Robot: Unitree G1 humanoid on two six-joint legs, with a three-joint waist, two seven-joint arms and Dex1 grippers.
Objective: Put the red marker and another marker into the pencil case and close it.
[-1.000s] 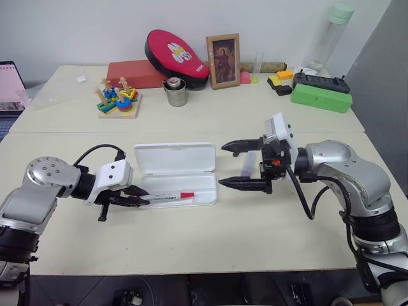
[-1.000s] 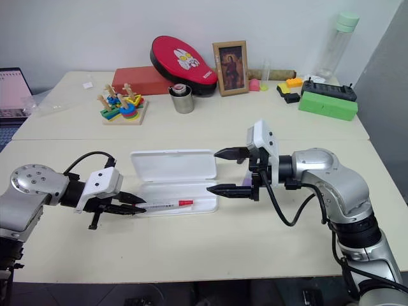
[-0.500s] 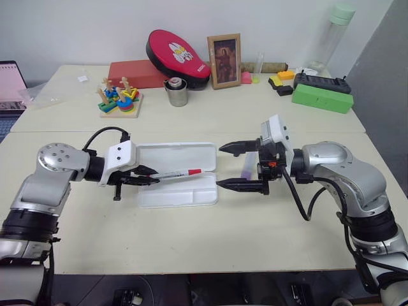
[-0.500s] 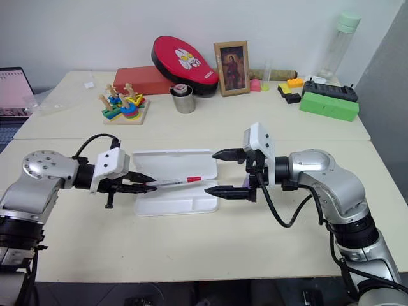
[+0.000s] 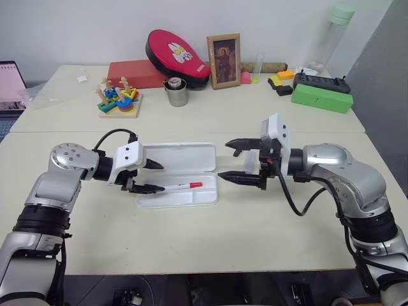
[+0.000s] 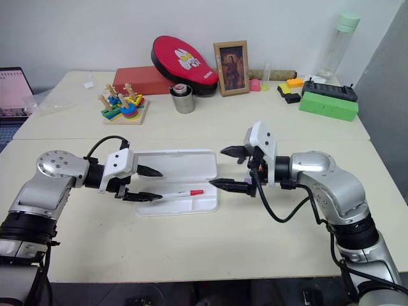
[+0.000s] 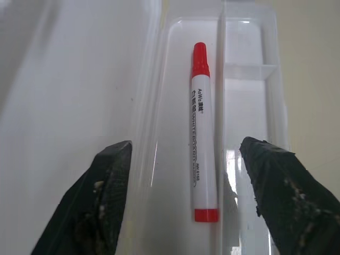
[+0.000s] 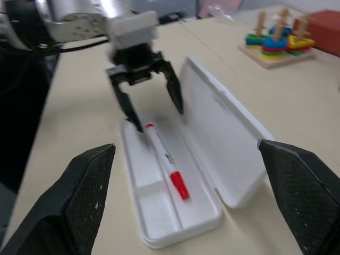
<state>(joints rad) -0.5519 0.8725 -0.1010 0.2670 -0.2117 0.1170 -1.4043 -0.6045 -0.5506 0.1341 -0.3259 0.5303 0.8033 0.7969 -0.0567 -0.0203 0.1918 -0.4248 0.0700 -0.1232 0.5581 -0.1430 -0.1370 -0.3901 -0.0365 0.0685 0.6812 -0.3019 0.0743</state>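
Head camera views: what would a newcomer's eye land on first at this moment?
The open pencil case at the middle of the near table, with the red marker lying in its tray. The left end effector hangs open just over the marker's tail end, and the right end effector stands open at the case's other end. Next comes the clutter along the far table: a red cushion, a framed picture and a green box.

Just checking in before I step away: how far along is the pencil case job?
Done: the red marker lies in the open pencil case, and the left end effector stands open over it, holding nothing. In hand: nothing; the right end effector is open too. Left: the lavender marker on the table behind it must go in, then the lid needs closing.
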